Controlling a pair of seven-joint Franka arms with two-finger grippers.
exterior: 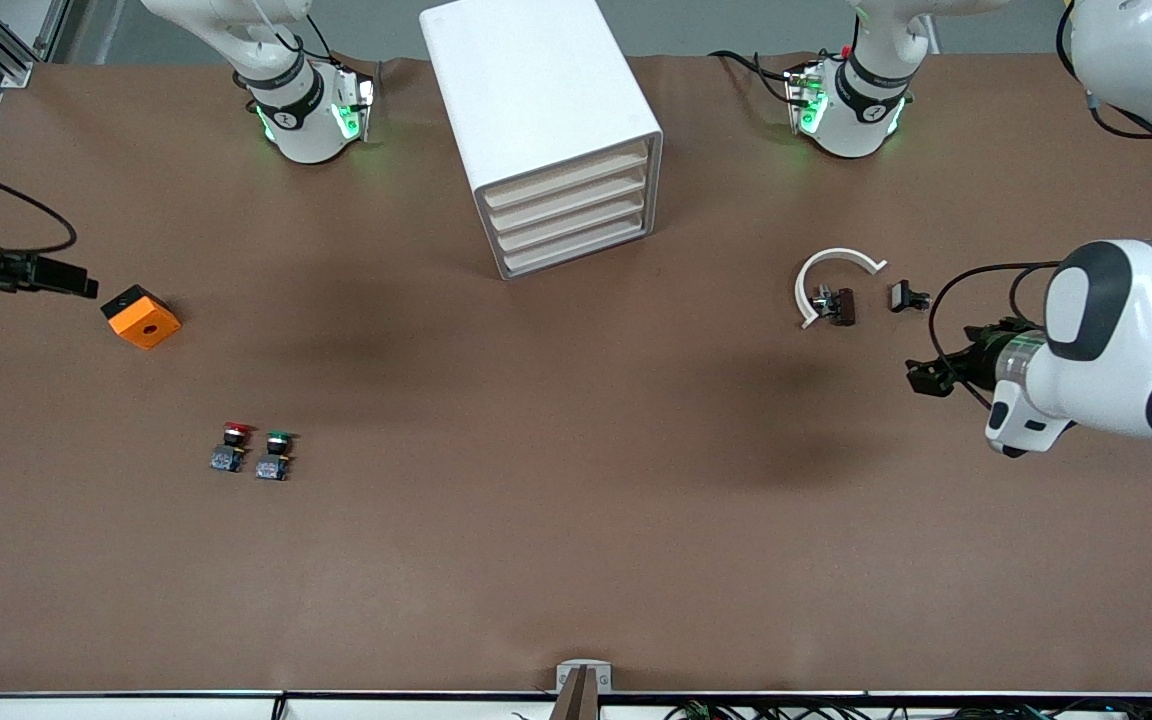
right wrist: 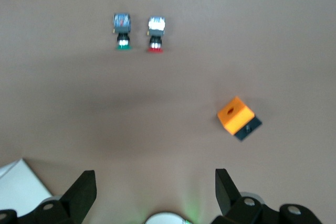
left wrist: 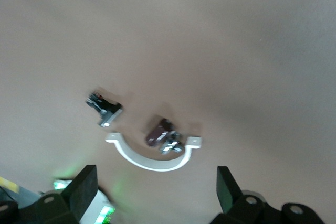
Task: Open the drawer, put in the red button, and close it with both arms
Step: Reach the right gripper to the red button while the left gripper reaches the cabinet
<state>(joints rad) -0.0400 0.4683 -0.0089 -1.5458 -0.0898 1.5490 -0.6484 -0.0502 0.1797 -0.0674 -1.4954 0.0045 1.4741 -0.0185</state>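
Lying on the brown surface (exterior: 576, 560) toward the right arm's end, the tiny red-capped push-button switch (exterior: 231, 447) touches nothing, just beside its green-capped twin (exterior: 275, 455). Light, rigid, probably slippery: pinch the black body. Left gripper (left wrist: 156, 182) and right gripper (right wrist: 155, 184) hang wide open, empty.

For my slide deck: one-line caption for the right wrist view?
Open right gripper over the table, facing the red button, green button and orange block.
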